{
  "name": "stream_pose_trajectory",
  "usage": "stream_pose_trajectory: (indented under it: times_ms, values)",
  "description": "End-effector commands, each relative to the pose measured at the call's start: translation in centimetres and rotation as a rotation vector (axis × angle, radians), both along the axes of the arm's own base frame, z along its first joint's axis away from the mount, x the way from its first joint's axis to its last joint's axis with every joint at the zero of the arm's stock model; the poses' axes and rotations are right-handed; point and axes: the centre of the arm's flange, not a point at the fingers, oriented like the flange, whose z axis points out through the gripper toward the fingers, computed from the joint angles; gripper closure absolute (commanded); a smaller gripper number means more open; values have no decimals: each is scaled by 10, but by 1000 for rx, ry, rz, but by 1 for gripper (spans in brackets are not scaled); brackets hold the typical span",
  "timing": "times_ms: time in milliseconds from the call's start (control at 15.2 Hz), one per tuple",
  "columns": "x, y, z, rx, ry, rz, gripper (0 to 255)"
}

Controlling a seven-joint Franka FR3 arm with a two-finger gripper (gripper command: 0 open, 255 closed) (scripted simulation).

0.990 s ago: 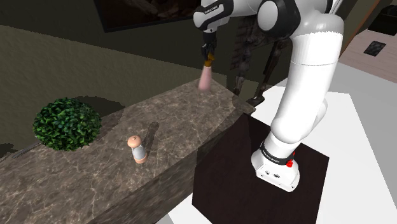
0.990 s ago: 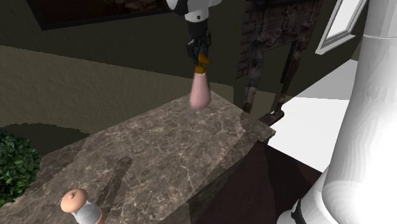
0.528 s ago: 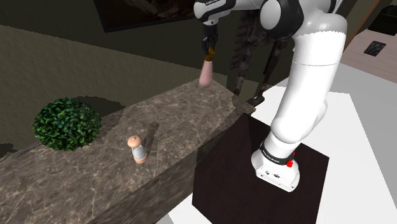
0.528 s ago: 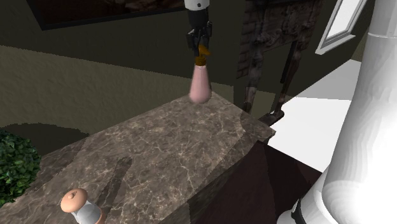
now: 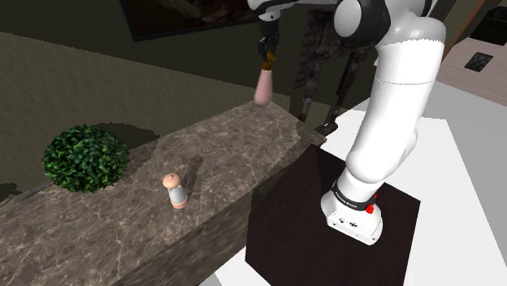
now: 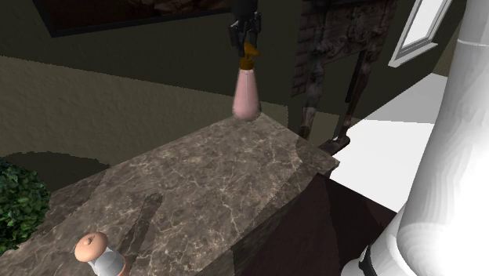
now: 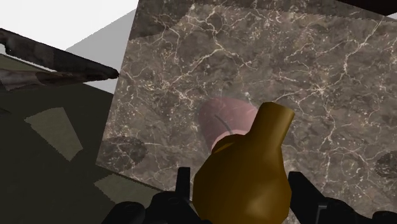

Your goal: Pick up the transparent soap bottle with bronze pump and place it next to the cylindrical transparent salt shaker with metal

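Observation:
The soap bottle point(image 5: 262, 86) point(image 6: 245, 94) has a see-through pink body and a bronze pump point(image 7: 245, 170). It hangs in the air over the far corner of the marble counter point(image 5: 162, 195) point(image 6: 204, 184) point(image 7: 254, 63). My black gripper point(image 5: 267, 50) point(image 6: 246, 45) point(image 7: 240, 191) is shut on the pump, one finger on each side. The salt shaker point(image 5: 175, 191) point(image 6: 99, 255) has a pale body and a rounded tan cap. It stands upright on the counter, far from the bottle toward the shoulder view's left.
A round green bush point(image 5: 84, 158) point(image 6: 17, 205) sits at the counter's far end in the shoulder view's left. A dark carved chair point(image 5: 325, 73) point(image 6: 338, 63) stands behind the counter corner. My stand point(image 5: 325, 211) borders the counter's side.
The gripper has risen with the bottle, lifting it higher above the counter corner. The bottle now hangs straighter. The shaker has not moved.

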Motion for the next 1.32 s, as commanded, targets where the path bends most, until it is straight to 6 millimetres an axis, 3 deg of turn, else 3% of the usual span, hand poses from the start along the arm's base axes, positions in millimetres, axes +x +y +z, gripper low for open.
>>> stream_pose_trajectory:
  times_ms: [0,1254]
  values:
    - [0,-1,12,0,0,0,255]
    - [0,-1,112,0,0,0,255]
